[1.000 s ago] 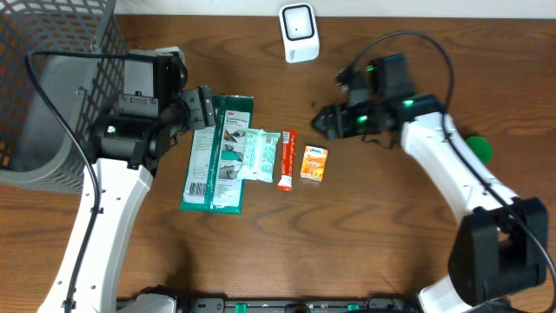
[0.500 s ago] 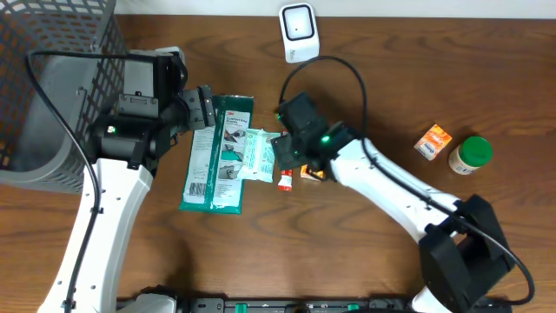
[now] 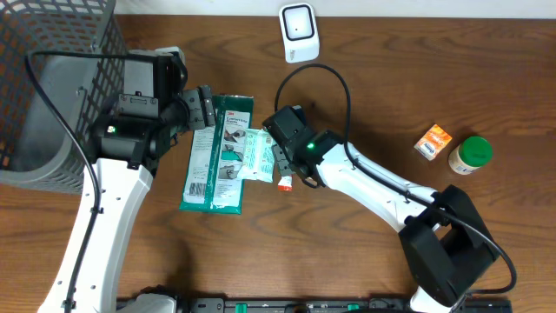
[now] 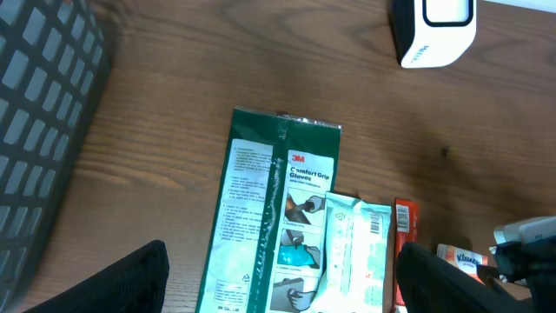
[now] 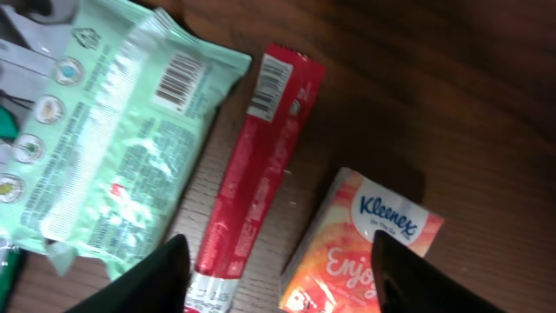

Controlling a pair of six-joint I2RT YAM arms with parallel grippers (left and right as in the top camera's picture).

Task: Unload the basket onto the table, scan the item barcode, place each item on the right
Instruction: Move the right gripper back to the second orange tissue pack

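Pick-up appears to be the step in hand. The right end effector (image 5: 280, 274) hangs open and empty above the counter (image 3: 261, 252), straddling the red stick pack (image 5: 256, 165) and the orange Kleenex pack (image 5: 365, 243), which lie side by side; which one it wants I cannot tell. Next it needs to centre on one, close, and carry its barcode to the white scanner (image 3: 298, 32). The left end effector (image 4: 291, 278) hovers wide open, empty.

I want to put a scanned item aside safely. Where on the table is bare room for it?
Bare wood lies between the scanner and the small orange box, and along the near edge of the table. It is crowded at the centre: glove pack, wipes pack, red stick and tissue pack lie close together, the right gripper above the stick.
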